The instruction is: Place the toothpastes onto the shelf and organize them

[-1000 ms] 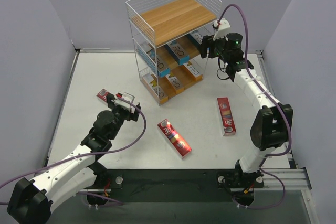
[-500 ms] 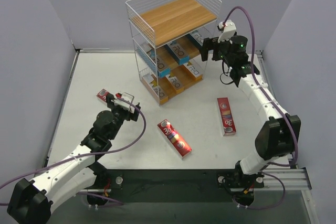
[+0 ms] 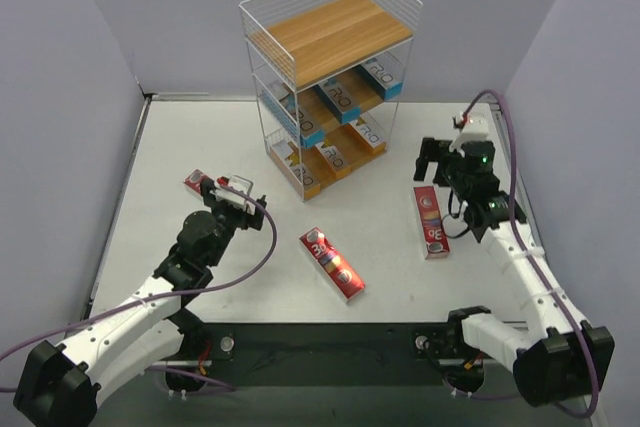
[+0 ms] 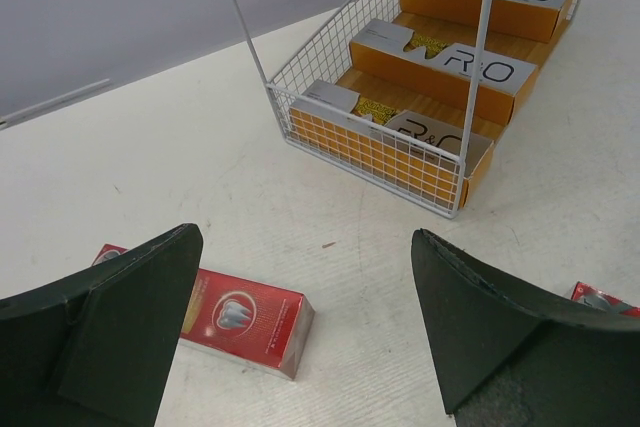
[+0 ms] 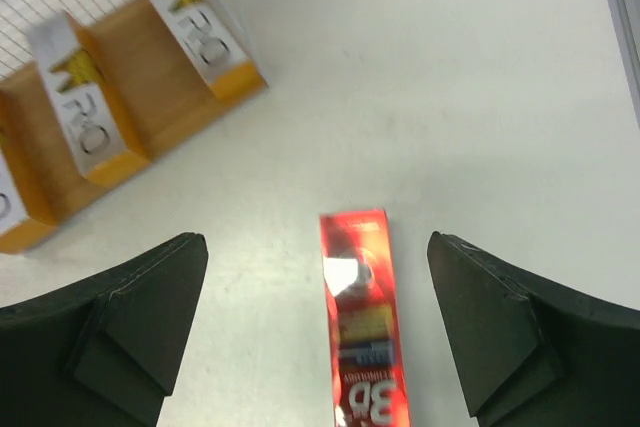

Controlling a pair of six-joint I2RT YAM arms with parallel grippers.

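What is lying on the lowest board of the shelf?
Three orange cartons lie side by side on it, with bare wood between them. From above, the upper boards cover its back part, and the left wrist view ends at the third carton, so anything beyond cannot be seen.

Two arms, same build. The left arm (image 3: 125, 319) is made of white tubular links broken up by chunky black joints (image 3: 205, 237), and the right arm (image 3: 525, 265) matches it, white shells and black joints. A purple cable (image 3: 268, 244) curls off the left wrist and follows its links, and a second purple one arches over the right. On the right wrist there's a small white block (image 3: 470, 133), with a green light (image 3: 481, 158) on the black housing beside it. The bases (image 3: 468, 332) are black. Up close, the left fingers (image 4: 110, 337) are dark matte wedges with broad flat faces, and the right fingers (image 5: 110, 332) look just the same.
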